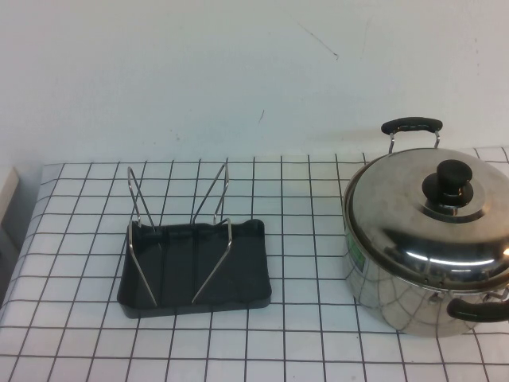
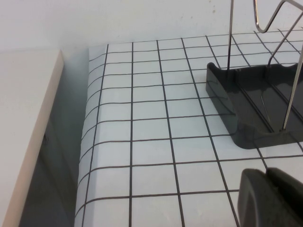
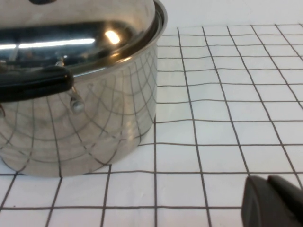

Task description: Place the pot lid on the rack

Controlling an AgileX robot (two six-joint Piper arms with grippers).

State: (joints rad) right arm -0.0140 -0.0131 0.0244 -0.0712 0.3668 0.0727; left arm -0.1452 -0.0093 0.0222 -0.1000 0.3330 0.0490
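Note:
The pot lid (image 1: pixel 433 211), shiny and domed with a black knob (image 1: pixel 450 181), sits on the steel pot (image 1: pixel 398 294) at the right of the table. The rack (image 1: pixel 195 263), a black tray with silver wire uprights, stands left of centre. Neither gripper shows in the high view. In the left wrist view my left gripper (image 2: pixel 266 177) is shut and empty, low over the cloth just short of the rack (image 2: pixel 251 104). In the right wrist view my right gripper (image 3: pixel 268 182) is shut and empty, beside the pot (image 3: pixel 80 127) and below the lid's rim (image 3: pixel 94 28).
The white grid-pattern cloth (image 1: pixel 302 199) covers the table. Its left edge drops off next to a pale board (image 2: pixel 28 123). A white wall stands behind. The pot's black handles (image 1: pixel 410 125) stick out at the back and front.

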